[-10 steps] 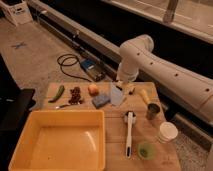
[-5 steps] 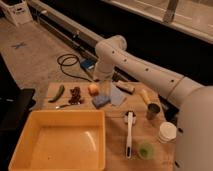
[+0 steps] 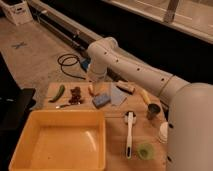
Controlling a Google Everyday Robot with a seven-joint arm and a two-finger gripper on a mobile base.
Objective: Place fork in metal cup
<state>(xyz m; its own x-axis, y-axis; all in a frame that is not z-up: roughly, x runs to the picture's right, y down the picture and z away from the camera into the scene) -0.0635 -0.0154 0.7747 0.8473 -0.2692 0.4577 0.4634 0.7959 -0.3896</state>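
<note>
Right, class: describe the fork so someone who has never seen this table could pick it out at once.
Find the yellow tub on the table; the fork lies beyond its far rim, between that rim and the green vegetable. The gripper hangs over the table's far edge, apart from it. The fork is the only thin silvery thing, far shorter than the white brush.
</note>
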